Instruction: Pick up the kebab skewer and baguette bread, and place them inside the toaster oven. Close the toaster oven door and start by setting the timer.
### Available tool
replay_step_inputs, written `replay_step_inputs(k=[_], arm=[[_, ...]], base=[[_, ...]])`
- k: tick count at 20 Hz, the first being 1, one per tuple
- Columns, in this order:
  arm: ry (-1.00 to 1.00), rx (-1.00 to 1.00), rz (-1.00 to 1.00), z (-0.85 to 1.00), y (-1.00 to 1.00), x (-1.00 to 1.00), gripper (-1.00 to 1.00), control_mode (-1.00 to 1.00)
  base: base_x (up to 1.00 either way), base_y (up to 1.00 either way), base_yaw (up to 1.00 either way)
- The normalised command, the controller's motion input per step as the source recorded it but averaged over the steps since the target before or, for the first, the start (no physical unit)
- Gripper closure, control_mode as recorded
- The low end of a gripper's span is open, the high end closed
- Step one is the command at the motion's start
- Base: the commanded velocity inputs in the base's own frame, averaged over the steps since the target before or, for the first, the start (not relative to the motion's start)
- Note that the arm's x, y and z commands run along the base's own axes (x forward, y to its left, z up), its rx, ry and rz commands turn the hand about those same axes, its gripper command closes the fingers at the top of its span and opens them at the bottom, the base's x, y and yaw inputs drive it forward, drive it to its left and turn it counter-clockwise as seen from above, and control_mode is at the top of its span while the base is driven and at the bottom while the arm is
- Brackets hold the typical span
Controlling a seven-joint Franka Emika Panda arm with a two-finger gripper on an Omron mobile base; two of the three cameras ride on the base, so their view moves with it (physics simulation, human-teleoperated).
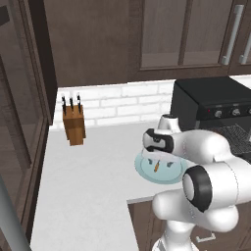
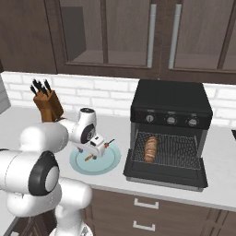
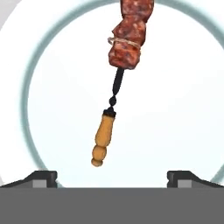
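Lying lengthwise, kebab skewer [image 3: 119, 83] handle-first clawward

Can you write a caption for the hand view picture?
Open gripper hovers over the kebab skewer lying on a pale plate.

The white arm [image 1: 196, 162] hangs over a pale plate [image 1: 147, 172] on which the kebab skewer [image 1: 156, 166] lies.

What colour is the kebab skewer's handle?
Orange-tan, clearest in the hand view: kebab skewer.
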Motion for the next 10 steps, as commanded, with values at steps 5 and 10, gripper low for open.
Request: replay_step_inputs(k=[5,10], arm=[[0.0,0.01,-0.02,-0.41,0.03,0.26,-1.0,-1.0],[0.0,0.0,-0.03,-0.36,0.01,0.22,-1.0,-1.0]], base=[[0.0,0.0,0.0],[0.0,0.0,0.0]])
